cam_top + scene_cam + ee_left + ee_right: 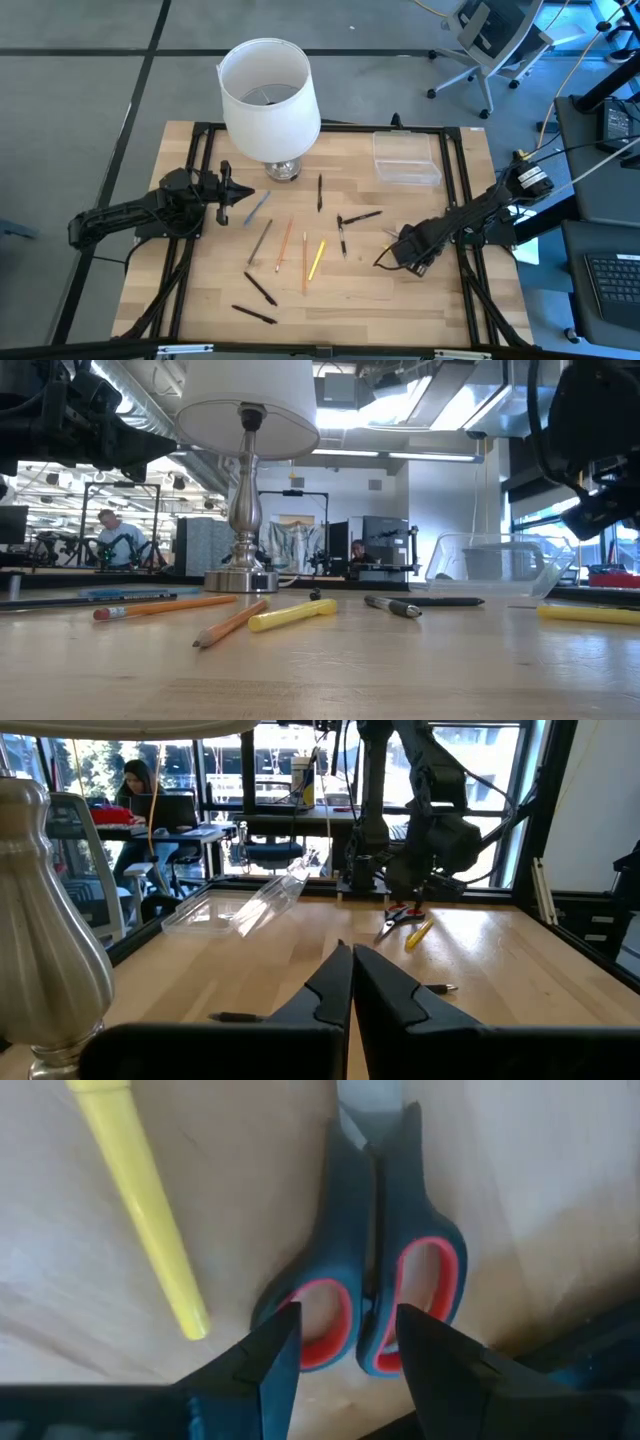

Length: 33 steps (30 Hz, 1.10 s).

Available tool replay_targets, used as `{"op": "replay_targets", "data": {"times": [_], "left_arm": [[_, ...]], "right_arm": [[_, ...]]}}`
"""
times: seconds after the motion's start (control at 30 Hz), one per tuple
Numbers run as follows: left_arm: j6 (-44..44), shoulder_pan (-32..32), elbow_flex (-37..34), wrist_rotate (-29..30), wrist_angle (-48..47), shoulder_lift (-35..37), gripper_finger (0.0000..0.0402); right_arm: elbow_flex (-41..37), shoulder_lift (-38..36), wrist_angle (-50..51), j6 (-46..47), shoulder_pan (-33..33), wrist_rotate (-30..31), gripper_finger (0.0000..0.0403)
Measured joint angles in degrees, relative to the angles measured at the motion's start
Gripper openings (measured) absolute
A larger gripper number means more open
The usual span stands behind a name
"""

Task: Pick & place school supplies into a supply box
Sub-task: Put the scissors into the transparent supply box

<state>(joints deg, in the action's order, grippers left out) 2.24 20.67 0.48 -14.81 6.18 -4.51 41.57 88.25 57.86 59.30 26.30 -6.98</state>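
The right hand (340, 1350), fingers partly open, is hovering over the scissors (375, 1270) lying near the surface's right edge. The left hand (232, 194), pinched shut and empty, is waiting near the left edge. Next, closing on the handles and carrying them to the supply box (406, 159) at the far right corner.

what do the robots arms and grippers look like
Both arms are dark, nearly black, built of chunky jointed segments. The left gripper ends in two slim black wedge-shaped fingers tapering to thin tips. The right gripper has the same dark tapered fingers. The right arm has a round silver-ringed joint near its base and black cables trailing beside it.
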Motion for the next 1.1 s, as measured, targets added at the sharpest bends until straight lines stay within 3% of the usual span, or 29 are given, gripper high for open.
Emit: {"op": "replay_targets", "data": {"times": [0.2,0.4,0.73,1.1], "left_arm": [[0.0,0.0,0.0,0.0,0.01,0.0,0.0006],[0.0,0.0,0.01,0.02,0.01,0.02,0.0007],[-0.02,0.0,-0.01,0.26,0.03,0.0,0.0007],[-0.03,0.0,0.01,0.24,0.03,0.0,0.0007]], "right_arm": [[-4.99,-0.7,-6.0,0.22,-0.17,-1.09,0.0167],[-5.02,-1.64,-6.23,-1.12,-0.11,-1.32,0.016],[-4.75,-1.99,-6.39,-1.69,-0.04,-0.57,0.0081],[-4.75,-2.83,-5.82,-2.77,-0.07,-0.44,0.0098]]}}
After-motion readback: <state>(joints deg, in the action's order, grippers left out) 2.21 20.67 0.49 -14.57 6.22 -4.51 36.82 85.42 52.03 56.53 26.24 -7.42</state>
